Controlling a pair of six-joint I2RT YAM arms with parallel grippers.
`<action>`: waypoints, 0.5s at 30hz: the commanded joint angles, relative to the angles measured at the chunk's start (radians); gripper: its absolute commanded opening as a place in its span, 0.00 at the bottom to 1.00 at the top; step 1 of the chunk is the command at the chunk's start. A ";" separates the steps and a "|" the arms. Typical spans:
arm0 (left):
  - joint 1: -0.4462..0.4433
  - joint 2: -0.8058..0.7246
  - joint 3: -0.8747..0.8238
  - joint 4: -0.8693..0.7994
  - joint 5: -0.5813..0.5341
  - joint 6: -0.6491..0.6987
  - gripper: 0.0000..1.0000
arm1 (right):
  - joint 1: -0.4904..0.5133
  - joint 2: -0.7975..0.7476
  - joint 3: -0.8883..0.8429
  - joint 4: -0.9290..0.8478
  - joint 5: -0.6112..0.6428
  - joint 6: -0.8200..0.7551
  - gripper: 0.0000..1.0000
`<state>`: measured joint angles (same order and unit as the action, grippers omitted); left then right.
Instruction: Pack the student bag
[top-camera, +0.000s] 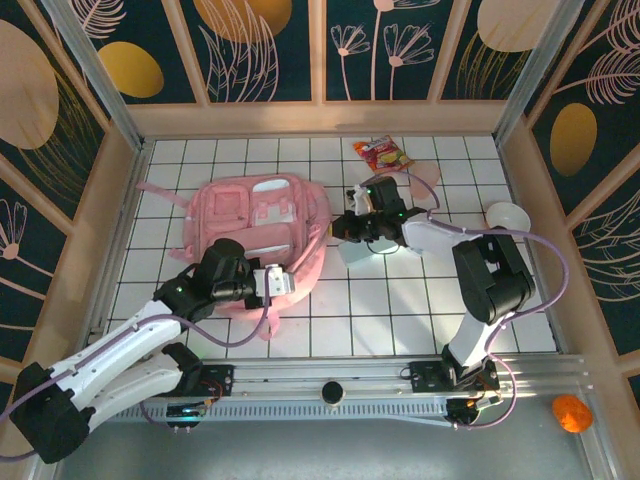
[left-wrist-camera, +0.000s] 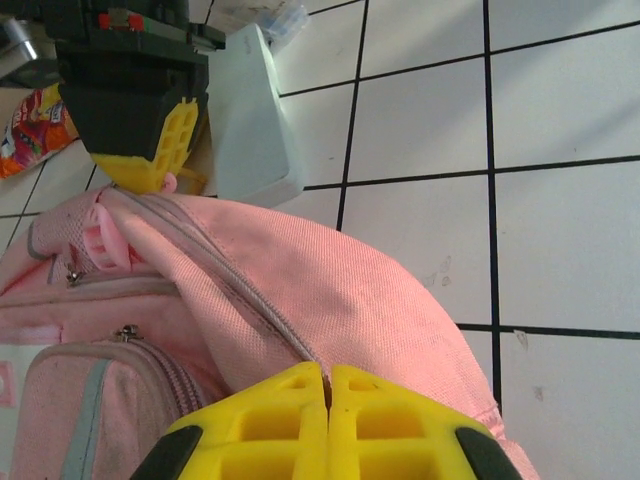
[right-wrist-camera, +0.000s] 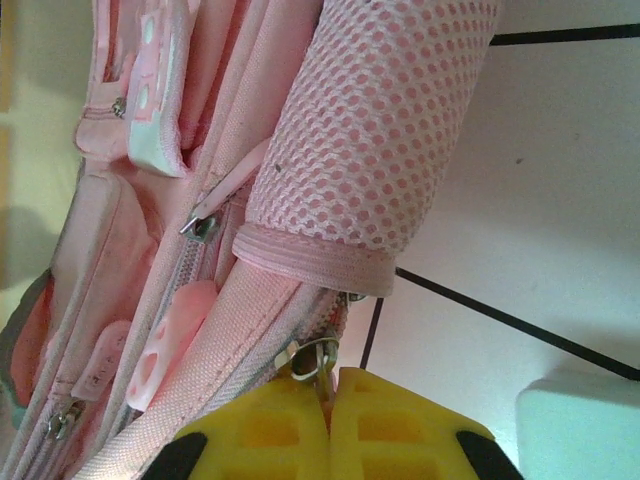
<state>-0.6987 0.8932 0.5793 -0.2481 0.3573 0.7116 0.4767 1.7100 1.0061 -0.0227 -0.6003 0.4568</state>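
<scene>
Bag: large, soft, pink; lighter front panels, zipped pockets, mesh at one side; lies flat.
Left gripper: closed, tips on bag's zip line.
Right gripper: closed on zip pull.

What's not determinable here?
Inside the student bag: top view, covered by its fabric.
Whether the right gripper pinches the zip pull: right wrist view, hidden between its fingers.
Whether the left gripper holds fabric: left wrist view, hidden likewise.
Print on the snack packet: top view, too small.
Much of the pale box: top view, under right arm.
</scene>
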 joint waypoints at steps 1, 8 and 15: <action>-0.008 -0.023 -0.014 0.084 0.014 -0.157 0.36 | -0.076 -0.115 0.007 0.007 0.216 -0.011 0.25; 0.140 -0.114 -0.064 0.189 -0.050 -0.314 0.76 | 0.006 -0.349 -0.039 -0.147 0.301 -0.002 0.44; 0.168 0.029 -0.041 0.028 -0.173 -0.072 0.84 | 0.196 -0.426 -0.148 -0.120 0.365 0.104 0.43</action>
<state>-0.5346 0.8642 0.5282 -0.1329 0.2375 0.5297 0.6163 1.2785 0.9142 -0.1169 -0.2947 0.4995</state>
